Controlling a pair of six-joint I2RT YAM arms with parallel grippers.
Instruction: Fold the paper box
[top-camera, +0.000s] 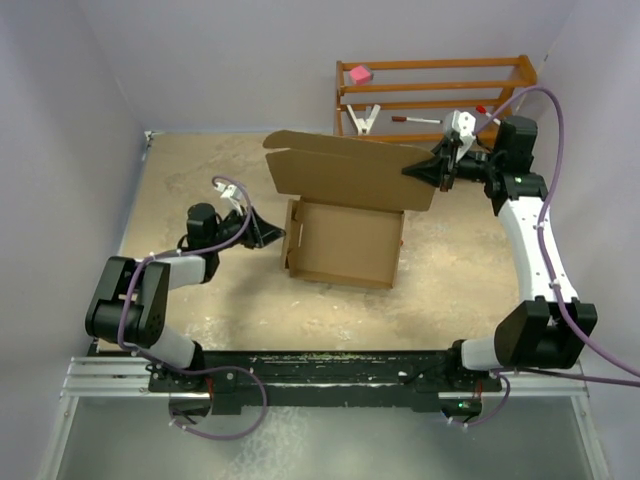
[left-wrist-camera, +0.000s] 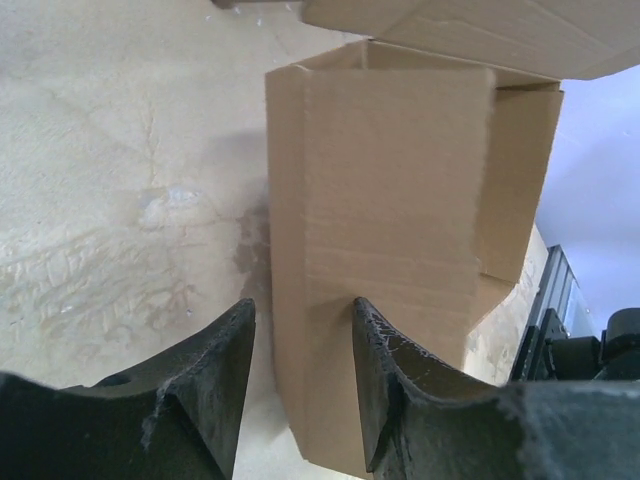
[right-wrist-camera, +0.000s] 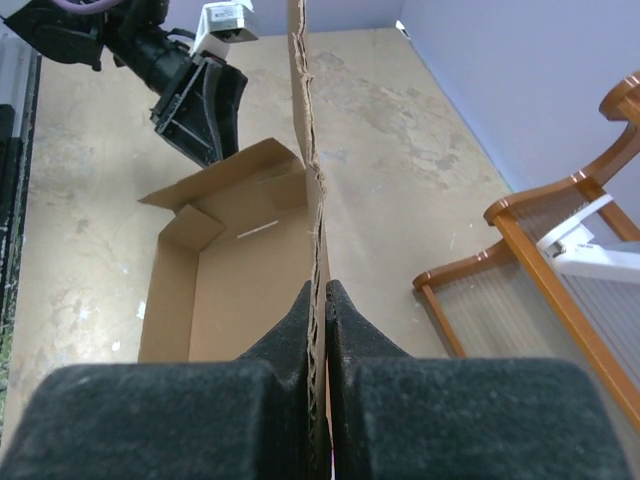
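Between closed right fingers (right-wrist-camera: 285, 335), the paper box (right-wrist-camera: 250, 290) lid, raised; left fingers (left-wrist-camera: 215, 370) apart at its side wall

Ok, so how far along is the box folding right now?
Done: the paper box has its tray walls up. In hand: the right fingers pinch the lid flap upright; the left fingers sit open at the left wall. Left: lowering the lid and tucking it shut.

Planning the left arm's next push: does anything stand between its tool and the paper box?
Nothing visible does. The open left tool sits right at the left wall of the paper box. The right tool pinches the raised lid at its other end.
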